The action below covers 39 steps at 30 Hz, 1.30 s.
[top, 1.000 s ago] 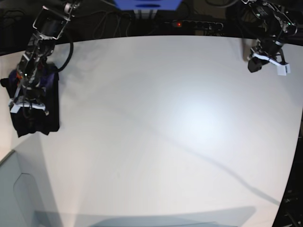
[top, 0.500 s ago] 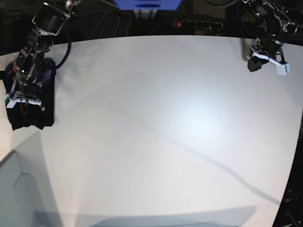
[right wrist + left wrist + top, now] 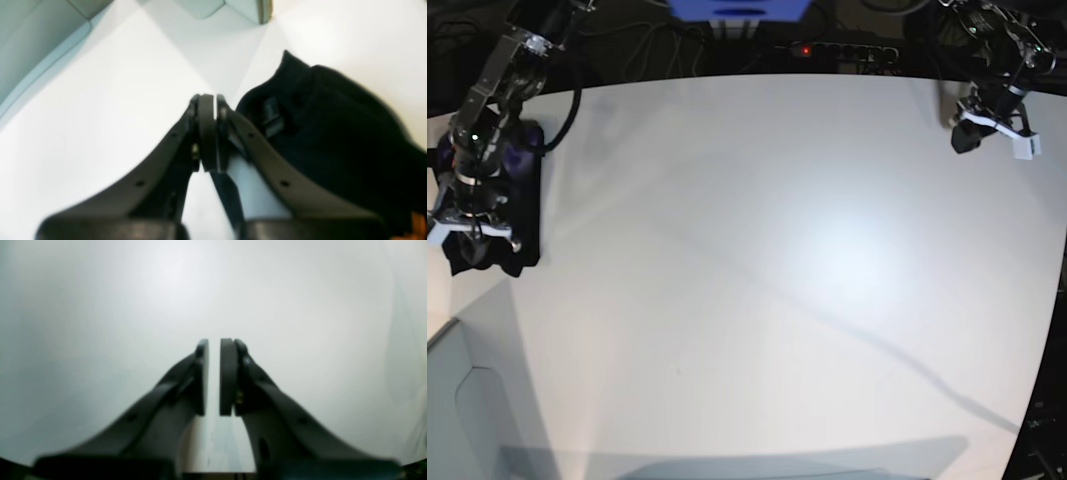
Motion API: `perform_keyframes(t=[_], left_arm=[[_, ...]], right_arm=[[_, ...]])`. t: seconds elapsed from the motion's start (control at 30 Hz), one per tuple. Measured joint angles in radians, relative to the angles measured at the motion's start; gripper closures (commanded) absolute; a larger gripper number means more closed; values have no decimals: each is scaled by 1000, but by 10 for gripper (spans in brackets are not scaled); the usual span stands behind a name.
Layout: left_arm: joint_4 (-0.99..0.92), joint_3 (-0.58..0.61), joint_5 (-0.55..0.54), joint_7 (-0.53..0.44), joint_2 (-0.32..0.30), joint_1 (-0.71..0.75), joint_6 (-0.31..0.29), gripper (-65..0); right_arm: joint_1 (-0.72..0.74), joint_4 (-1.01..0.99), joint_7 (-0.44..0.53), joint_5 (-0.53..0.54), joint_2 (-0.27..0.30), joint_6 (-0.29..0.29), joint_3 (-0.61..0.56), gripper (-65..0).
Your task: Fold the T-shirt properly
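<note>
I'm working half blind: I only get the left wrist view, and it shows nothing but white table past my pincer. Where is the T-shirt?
Observer: In the base view, the T-shirt is folded up at the table's edge, under the right arm, on the opposite side from yours.
Operator: Is the right pincer open?
Observer: No, the right pincer is shut, pads together.
Operator: Is it holding fabric?
Observer: I cannot tell. The right wrist view shows black fabric lying right beside it, with a bit of orange at the frame's corner.
</note>
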Motion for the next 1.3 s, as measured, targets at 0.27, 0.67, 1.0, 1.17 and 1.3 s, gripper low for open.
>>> perform_keyframes(t=[0.27,0.67,1.0,1.17,1.3], left_arm=[[178,-90,0,0,30,23,-1,-63],[370,-105,-9,2,114,169,-8,-63],[370,-56,-1,3,181,319,-8,-63],[368,76,23,-100,179,389,-6,-62],[366,233,148,-249,178,449,-1,-62]], right_arm=[[-165,99,2,11,0,3,70,0],[-423,96,2,0,-76,258,214,0],[-563,-22,6,4,-114,364,233,0],[-573,-156,16,2,-72,367,198,0],[-590,-232,18,1,-19,367,123,0]])
